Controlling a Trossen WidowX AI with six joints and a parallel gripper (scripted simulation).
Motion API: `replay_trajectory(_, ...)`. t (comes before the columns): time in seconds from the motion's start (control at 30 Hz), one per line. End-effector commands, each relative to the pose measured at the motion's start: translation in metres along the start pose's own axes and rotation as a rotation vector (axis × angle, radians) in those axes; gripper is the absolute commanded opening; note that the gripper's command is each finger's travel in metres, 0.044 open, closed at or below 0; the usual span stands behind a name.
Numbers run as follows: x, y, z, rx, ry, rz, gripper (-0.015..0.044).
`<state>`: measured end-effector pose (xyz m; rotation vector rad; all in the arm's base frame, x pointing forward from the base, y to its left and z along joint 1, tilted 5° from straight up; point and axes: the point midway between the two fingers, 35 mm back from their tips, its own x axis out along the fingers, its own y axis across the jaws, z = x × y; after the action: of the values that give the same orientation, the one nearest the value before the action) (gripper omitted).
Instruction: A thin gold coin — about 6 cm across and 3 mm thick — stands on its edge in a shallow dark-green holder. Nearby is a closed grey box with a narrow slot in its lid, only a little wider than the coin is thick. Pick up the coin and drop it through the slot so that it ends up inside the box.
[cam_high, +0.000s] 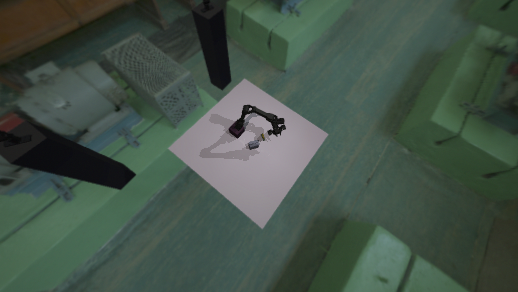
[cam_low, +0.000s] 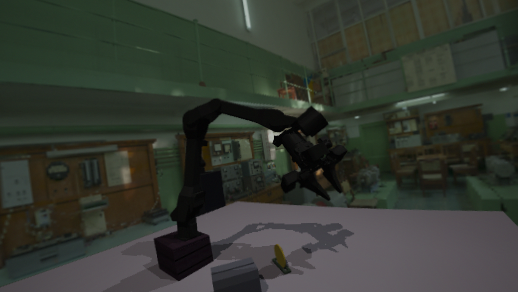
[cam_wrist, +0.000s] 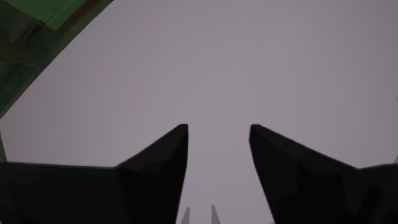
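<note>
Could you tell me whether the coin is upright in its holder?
Upright: the coin stands on edge in the holder, beside the box.

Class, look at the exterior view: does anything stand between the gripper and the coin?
Nothing visible does. The gripper hangs in open air, holding nothing, higher than and off to the side of the coin, which stands upright in its holder beside the box.

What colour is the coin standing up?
Gold-yellow coin, seen best in the exterior view.
</note>
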<state>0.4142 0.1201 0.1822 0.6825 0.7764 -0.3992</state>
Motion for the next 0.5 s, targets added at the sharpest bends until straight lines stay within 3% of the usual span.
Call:
replay_trajectory(0.0,-0.003,-0.05,-0.035,-0.093,0.196,-0.108,0.0161)
replay_trajectory(0.2,-0.031,-0.13,-0.093,-0.174,0.544,-0.263,0.0161)
replay_trajectory(0.47,-0.022,-0.132,-0.103,-0.178,0.584,-0.278,0.0161)
